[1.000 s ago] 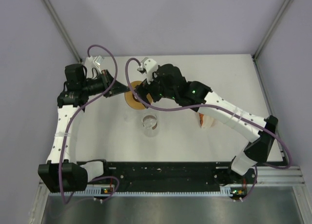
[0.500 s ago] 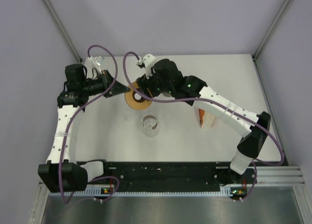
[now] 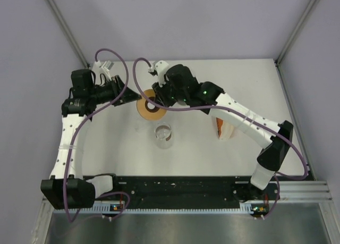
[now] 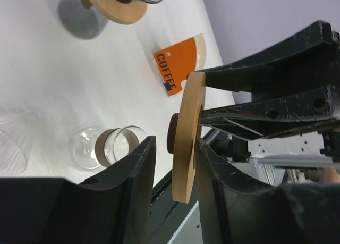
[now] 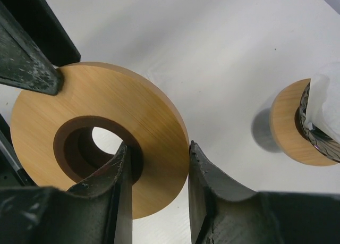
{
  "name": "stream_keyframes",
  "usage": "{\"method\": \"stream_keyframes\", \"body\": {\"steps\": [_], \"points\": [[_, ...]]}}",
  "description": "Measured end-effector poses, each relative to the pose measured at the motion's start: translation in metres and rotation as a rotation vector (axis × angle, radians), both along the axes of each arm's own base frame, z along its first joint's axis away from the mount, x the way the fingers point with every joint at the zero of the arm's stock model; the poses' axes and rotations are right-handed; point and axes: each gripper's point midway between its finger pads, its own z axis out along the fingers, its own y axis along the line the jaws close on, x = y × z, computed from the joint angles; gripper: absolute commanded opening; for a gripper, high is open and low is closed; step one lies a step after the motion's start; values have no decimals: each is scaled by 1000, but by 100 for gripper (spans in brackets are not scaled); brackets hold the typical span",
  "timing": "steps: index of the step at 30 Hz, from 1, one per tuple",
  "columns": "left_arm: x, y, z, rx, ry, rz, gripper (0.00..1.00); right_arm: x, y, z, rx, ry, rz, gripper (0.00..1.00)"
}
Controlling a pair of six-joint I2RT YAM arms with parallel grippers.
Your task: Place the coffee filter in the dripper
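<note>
Lilac walls box in a white table, and both arms meet over its far half on a wooden ring held tilted between them. From the right wrist view, the right claw is nearly closed and pinches the band of the ring, with one finger at the edge of the centre hole and the other against the outer rim. The left claw straddles the ring across its flat faces. One finger lies against the wood, but a thin gap shows beside the other, so I cannot tell whether it is gripping or only set around the ring. The dripper, a dark wire basket on a round wooden base, stands on the table beyond the ring and apart from both claws. White paper shows inside the basket and looks like the filter, though only its edge is in view. A small clear glass stands on the near side of the ring. An orange packet printed COFFEE lies well off to the right, partly under the right arm.
</note>
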Motion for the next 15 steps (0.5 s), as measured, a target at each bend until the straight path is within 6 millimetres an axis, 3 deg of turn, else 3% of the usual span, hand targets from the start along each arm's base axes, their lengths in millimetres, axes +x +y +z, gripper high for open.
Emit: {"method": "stream_keyframes", "body": {"steps": [4,10,15], "points": [[11,16,-1,124,-35,98,67,-1,-9,-13,-45,28,-13,0],[24,40,-6,259,-74,212,69,-12,-32,-54,-172,137,-17,0],[25,48,-12,297,-64,236,68,-15,-36,-92,-278,221,-15,0]]}}
